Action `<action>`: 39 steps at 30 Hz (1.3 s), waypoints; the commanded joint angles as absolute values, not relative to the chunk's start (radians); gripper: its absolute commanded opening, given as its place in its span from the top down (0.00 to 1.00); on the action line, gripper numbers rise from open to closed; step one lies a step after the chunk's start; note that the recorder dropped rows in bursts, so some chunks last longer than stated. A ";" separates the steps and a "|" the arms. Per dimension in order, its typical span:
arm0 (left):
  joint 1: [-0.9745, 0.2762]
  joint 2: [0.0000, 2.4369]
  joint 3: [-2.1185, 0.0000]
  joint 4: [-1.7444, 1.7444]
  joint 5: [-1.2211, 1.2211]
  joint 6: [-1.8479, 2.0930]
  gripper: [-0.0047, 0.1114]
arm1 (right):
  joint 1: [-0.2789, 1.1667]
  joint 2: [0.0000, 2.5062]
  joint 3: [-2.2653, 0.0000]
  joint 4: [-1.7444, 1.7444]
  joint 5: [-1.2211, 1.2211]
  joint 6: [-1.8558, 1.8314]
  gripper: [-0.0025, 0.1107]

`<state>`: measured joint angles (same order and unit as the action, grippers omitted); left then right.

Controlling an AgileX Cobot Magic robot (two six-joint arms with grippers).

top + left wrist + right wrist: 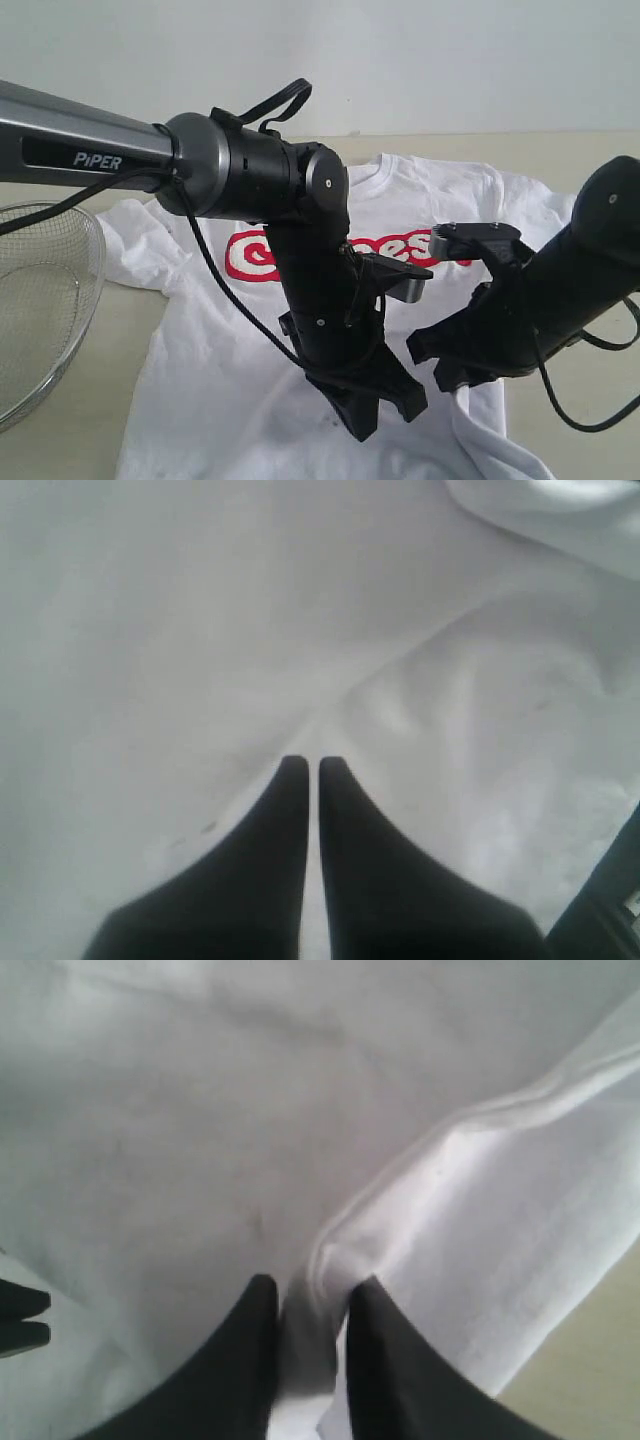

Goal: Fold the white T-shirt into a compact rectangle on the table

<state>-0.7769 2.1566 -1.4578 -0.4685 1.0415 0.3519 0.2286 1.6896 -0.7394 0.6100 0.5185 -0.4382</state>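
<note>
The white T-shirt (230, 370) lies front up on the table (90, 400), with red chest lettering (255, 258) partly hidden behind the left arm. My left gripper (385, 415) points down onto the shirt's lower middle. Its jaws (312, 763) are pressed together, and creases in the white cloth (450, 710) run into their tips. My right gripper (438, 365) is just to the right, near the shirt's lower right edge. Its jaws (312, 1288) are pinched on a raised fold of the shirt (450, 1210).
A round wire-mesh basket (40, 300) stands at the left edge of the table. Bare beige tabletop (590, 1380) shows beyond the shirt's side edge by the right gripper. The left arm and its cable hang over the shirt's middle.
</note>
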 commanded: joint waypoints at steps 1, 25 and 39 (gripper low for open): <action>-0.775 2.146 -1.454 -0.481 1.046 0.352 0.92 | 0.230 1.682 -0.744 0.574 0.538 -0.378 0.98; -0.775 2.146 -1.454 -0.452 1.066 0.356 0.92 | 0.230 1.569 -0.744 -0.254 0.866 0.288 0.98; -0.775 2.146 -1.454 -0.452 1.096 0.359 0.92 | 0.230 1.569 -0.744 -0.332 0.882 0.337 0.48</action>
<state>-0.7769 2.1566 -1.4578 -0.4545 1.0792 0.3519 0.2286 1.5800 -0.7394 -0.2913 0.8638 0.3017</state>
